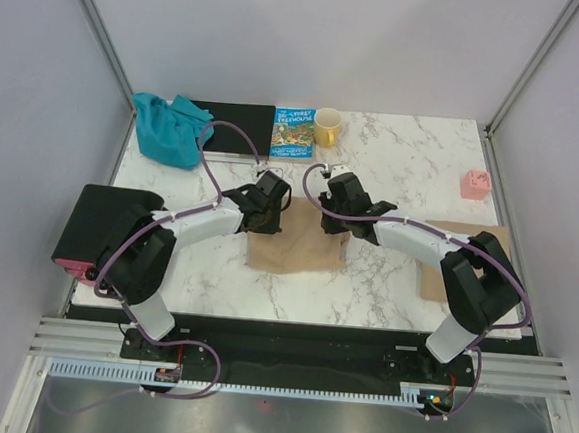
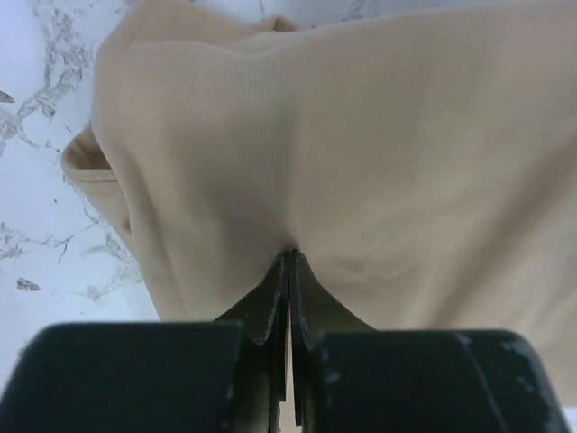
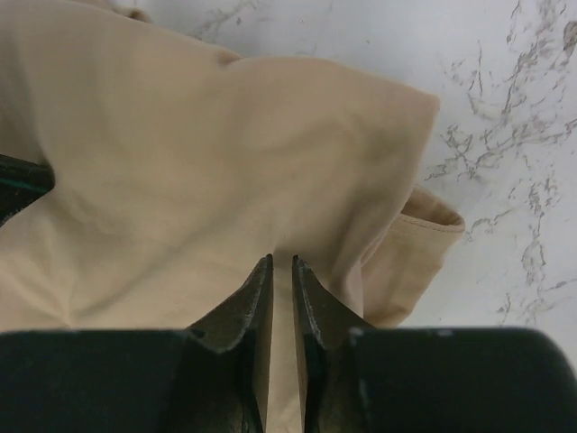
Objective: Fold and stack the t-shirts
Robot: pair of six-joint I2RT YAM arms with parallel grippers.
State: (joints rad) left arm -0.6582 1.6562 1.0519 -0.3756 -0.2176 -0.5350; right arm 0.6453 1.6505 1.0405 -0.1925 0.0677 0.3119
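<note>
A tan t-shirt [image 1: 296,241] lies partly folded on the marble table between the arms. My left gripper [image 1: 267,204] is shut on its far left edge; in the left wrist view the jaws [image 2: 290,254] pinch the tan cloth [image 2: 361,153]. My right gripper [image 1: 337,202] is shut on its far right edge; in the right wrist view the jaws [image 3: 281,262] hold a fold of the cloth [image 3: 207,171], a sleeve hem [image 3: 424,234] beside them. A second tan t-shirt [image 1: 466,263] lies folded at the right edge under the right arm. A teal garment [image 1: 169,127] lies bunched at the far left.
A flat black board [image 1: 238,127], a colourful picture book [image 1: 293,133] and a yellow mug [image 1: 327,127] stand along the far edge. A small pink object [image 1: 475,184] sits far right. A black box [image 1: 103,224] stands at the left table edge.
</note>
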